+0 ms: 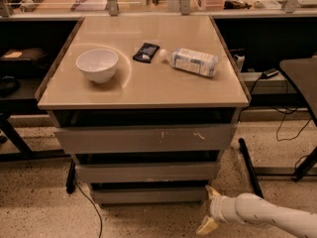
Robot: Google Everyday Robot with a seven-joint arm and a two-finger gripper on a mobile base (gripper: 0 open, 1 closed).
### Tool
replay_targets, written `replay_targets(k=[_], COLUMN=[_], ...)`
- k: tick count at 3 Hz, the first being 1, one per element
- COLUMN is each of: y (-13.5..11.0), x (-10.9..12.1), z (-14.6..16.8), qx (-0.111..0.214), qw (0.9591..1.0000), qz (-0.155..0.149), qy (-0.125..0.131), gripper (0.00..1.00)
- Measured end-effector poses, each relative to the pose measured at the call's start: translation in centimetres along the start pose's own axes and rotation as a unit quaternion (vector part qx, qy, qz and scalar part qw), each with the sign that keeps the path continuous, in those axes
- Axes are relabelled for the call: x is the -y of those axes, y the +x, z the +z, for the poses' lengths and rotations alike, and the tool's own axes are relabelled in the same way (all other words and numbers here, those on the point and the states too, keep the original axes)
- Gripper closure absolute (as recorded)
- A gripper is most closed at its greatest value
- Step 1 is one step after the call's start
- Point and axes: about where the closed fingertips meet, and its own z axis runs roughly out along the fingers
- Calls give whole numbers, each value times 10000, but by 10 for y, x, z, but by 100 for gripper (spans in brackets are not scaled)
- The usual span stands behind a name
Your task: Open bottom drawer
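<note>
**Gripper at the bottom drawer's right corner, spread and holding nothing**

The gripper (210, 209) is hanging low over the floor (44, 202), just beside the right end of the bottom drawer (148, 195). Its two tan fingers (207, 226) are standing spread, one above the other, and gripping nothing. The upper tip is lying close to the drawer's right corner, though I cannot tell whether it is touching. The white arm (267, 214) is coming in from the lower right.

The bottom drawer is sitting nearly flush, lowest in the stack under the table (143, 90), and it is not yet pulled out. Since the front is showing no handle, the fingers are probably needing to hook the top lip or the side edge of the front. A straight pull towards the camera should be suiting it best. A slanted pull from this corner is risking jamming the drawer or slipping off. The middle drawer (146, 173) is sitting just above, so the upper finger should be staying below it.

Counted:
- Drawers: three, the top drawer (146, 139) being the widest.
- On the table: one white bowl (97, 64), one dark packet (146, 52) and one bottle (190, 61) lying on its side.
- One gripper with two fingers.
</note>
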Motion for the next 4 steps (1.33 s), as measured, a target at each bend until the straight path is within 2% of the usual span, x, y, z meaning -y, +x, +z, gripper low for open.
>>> replay_targets(k=[1, 2, 3, 4], y=[0, 2, 10, 14], x=[0, 0, 11, 25], z=[0, 15, 43, 74], qx=[0, 126, 304, 431], qw=[10000, 9998, 9980, 9927], qz=[0, -108, -409, -871], qy=[0, 62, 373, 720], gripper=[0, 0, 0, 0])
